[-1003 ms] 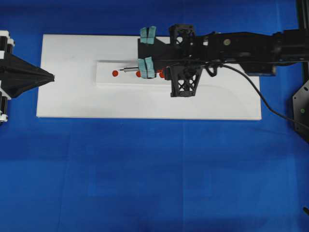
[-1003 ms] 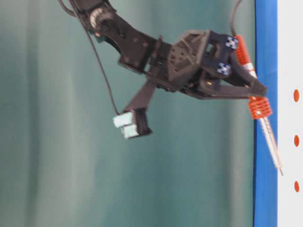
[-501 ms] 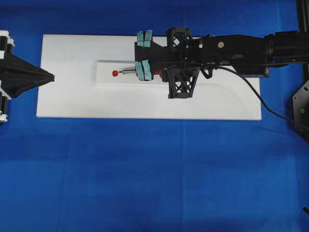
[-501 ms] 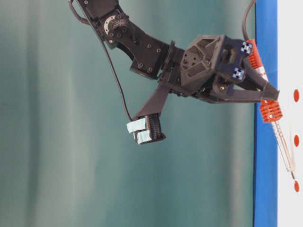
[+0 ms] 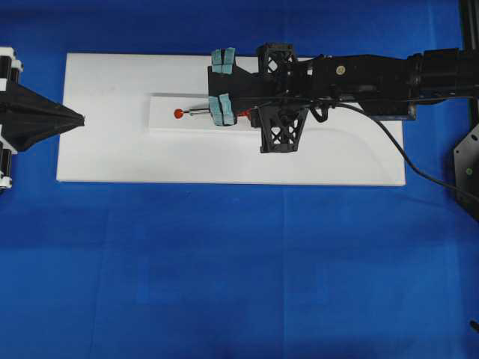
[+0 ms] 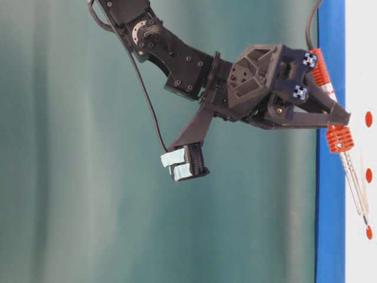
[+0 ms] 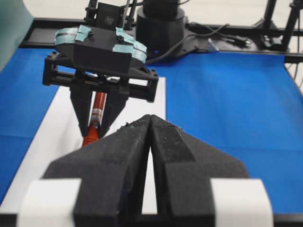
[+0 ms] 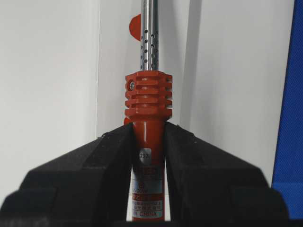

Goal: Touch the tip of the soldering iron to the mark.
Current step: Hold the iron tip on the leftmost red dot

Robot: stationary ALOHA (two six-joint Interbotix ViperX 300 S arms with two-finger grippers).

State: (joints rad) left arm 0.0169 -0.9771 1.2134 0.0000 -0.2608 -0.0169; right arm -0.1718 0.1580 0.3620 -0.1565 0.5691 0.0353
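My right gripper is shut on the orange-red handle of the soldering iron and holds it slanted down over the white block. In the table-level view the grey shaft passes left of the centre dot. The tip sits at the edge of the lower outer dot. From overhead the tip lies beside the left outer dot, the mark, and the centre dot is hidden under the right wrist. My left gripper rests shut and empty at the board's left edge.
The block lies on a white board on a blue table. The iron's black cord trails right from the right arm. The right wrist's teal-taped mount hangs over the block. A black frame stands at the right edge.
The right gripper moved left along the block and lower, carrying the tip down to the left outer dot. Over the last half second it barely shifted. The left gripper stayed still.
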